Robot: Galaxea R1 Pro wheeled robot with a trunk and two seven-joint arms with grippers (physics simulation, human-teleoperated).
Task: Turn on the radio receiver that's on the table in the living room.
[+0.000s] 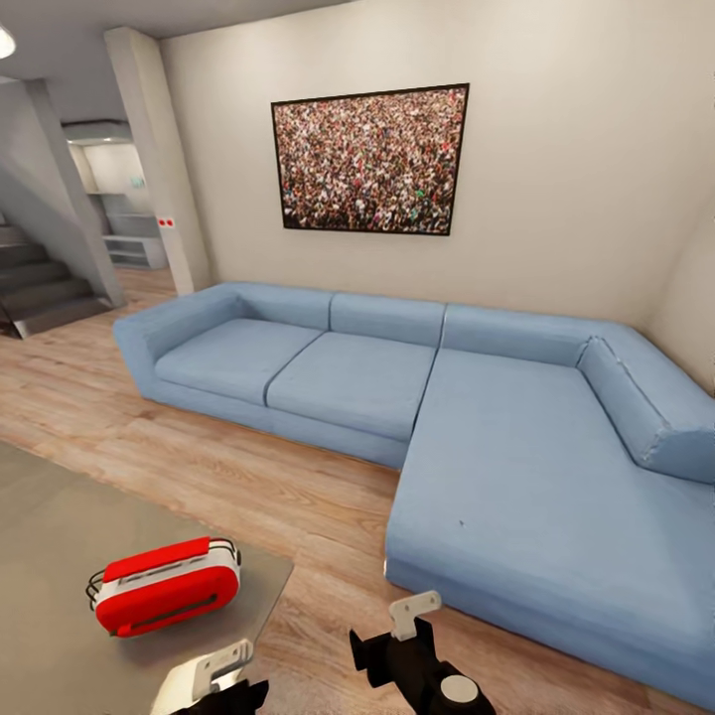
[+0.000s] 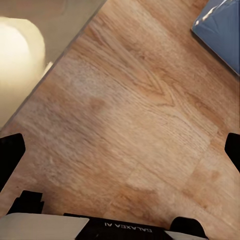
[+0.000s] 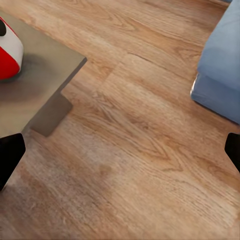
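The red radio receiver (image 1: 166, 586) sits on the grey table (image 1: 60, 536), near its corner by the wood floor (image 1: 298, 497). A big blue sofa (image 1: 477, 417) fills the living room. Both grippers' (image 1: 220, 667) (image 1: 415, 614) fingers spread wide, holding nothing.

From my head camera the radio receiver (image 1: 164, 586) sits on the surface (image 1: 60, 536) at lower left, near its right-hand corner, with the plank floor (image 1: 298, 497) running between that surface and the sofa (image 1: 447, 417) ahead and to my right. The sofa stands against the far wall beneath the framed photograph (image 1: 369, 159), its long section reaching toward me on the right, and a staircase (image 1: 40, 283) lies far left beyond a pillar (image 1: 159, 159). My left pincer (image 1: 223, 675) hangs just off the surface's near corner, close before the receiver, and my right pincer (image 1: 412, 636) hangs over the floor between surface and sofa.
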